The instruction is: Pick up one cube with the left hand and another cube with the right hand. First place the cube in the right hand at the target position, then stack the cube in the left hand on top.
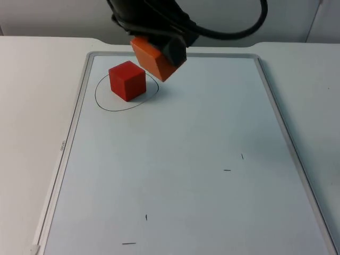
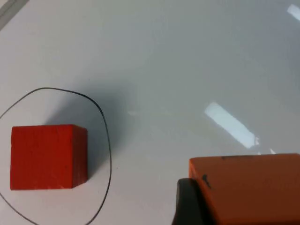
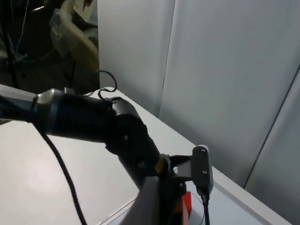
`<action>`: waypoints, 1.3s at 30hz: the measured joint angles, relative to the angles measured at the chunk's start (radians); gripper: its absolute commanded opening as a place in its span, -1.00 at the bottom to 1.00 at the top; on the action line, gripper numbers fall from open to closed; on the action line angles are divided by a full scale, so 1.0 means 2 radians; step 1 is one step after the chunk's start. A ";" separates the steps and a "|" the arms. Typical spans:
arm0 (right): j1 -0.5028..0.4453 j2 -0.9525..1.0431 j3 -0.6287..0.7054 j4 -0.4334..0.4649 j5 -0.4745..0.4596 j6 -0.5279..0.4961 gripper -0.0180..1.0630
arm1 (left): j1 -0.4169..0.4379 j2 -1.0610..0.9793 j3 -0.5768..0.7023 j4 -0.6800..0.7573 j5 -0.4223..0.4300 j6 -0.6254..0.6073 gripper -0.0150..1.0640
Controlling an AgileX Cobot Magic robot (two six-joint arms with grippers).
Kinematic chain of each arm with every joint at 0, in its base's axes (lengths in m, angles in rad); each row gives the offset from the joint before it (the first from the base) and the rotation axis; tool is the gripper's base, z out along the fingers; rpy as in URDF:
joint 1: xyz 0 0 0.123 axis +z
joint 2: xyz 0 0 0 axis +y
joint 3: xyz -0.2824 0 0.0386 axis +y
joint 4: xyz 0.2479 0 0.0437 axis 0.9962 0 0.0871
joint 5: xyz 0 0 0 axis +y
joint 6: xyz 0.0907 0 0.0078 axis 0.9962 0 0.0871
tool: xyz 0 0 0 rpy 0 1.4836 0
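A red cube (image 1: 127, 79) (image 2: 47, 157) rests inside a hand-drawn circle (image 1: 101, 101) (image 2: 105, 136) at the board's far left. Just to its right and above the board hangs an orange cube (image 1: 150, 57) (image 2: 248, 187), tilted, with my left gripper (image 1: 169, 53) shut on it. One black finger (image 2: 187, 204) presses the orange cube's side. The two cubes are apart. My right gripper (image 3: 149, 208) waits raised off to the side, looking across at the left arm (image 3: 93, 122).
The cubes are over a whiteboard with a grey rim (image 1: 79, 106) lying on the white table. A few short pen marks (image 1: 227, 170) dot the board's near half. The grey partition wall (image 3: 225, 84) stands behind.
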 measured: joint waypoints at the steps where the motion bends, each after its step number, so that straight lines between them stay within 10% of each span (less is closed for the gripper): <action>1: 0.000 0.000 0.000 0.000 0.000 0.000 0.55 | 0.000 0.000 0.000 0.000 0.000 0.000 -0.97; 15: 0.000 0.008 0.000 -0.002 -0.033 0.002 0.55 | 0.086 0.200 -0.283 -0.003 0.153 -0.005 -0.97; 39: 0.000 0.042 0.000 -0.002 -0.036 0.002 0.55 | 0.116 0.258 -0.376 -0.009 0.201 -0.023 -0.98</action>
